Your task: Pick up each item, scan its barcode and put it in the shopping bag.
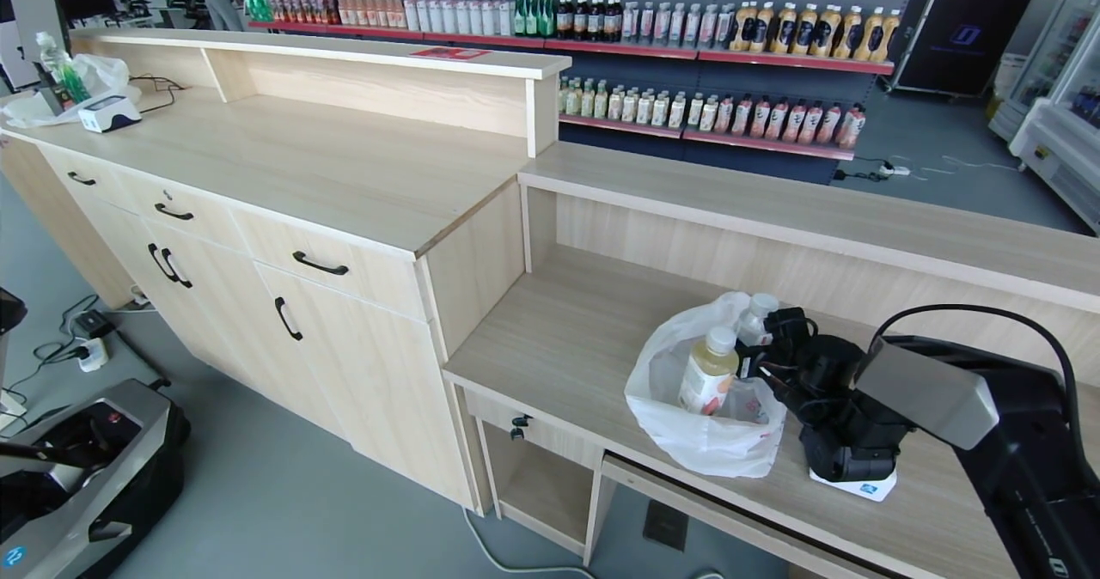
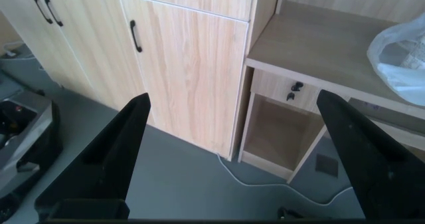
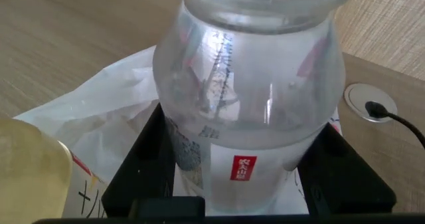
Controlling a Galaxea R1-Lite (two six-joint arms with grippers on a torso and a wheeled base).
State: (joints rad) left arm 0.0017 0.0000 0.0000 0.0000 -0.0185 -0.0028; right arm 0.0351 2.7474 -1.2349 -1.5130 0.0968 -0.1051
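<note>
Because the left pincer point(image 2: 234, 98) hangs wide open above the height of the lower bench top, well away from the shopping bag point(image 1: 687, 429), it cannot help if something slips. Just beside the bag, near the front edge of the bench point(image 1: 567, 338), lies the white scanner point(image 1: 859, 486), under the right arm. The right pincer point(image 3: 242, 177) is opening to let go of the clear bottle point(image 3: 246, 98), which is upright at the bag's rim, on the scanner side. I cannot tell if the bottle's bottom is inside the bag yet.

The bottle is smooth and round, so I think it could tip over if the arm jerks. The bag is thin and floppy. If the bottle leans on the rim, the rim may fold under it. Then the bottle could tip onto the bench and roll. The bag also sits close to the front edge, so a push from the arm could shove it off onto the floor.

Inside the bag stands the yellow drink bottle point(image 1: 709, 373), very near the clear one. A bump between them could knock it over. A little way from the bag there is a cable hole point(image 3: 364, 103) in the bench, and a rolling bottle might bump the black cable point(image 3: 402, 121) there.
</note>
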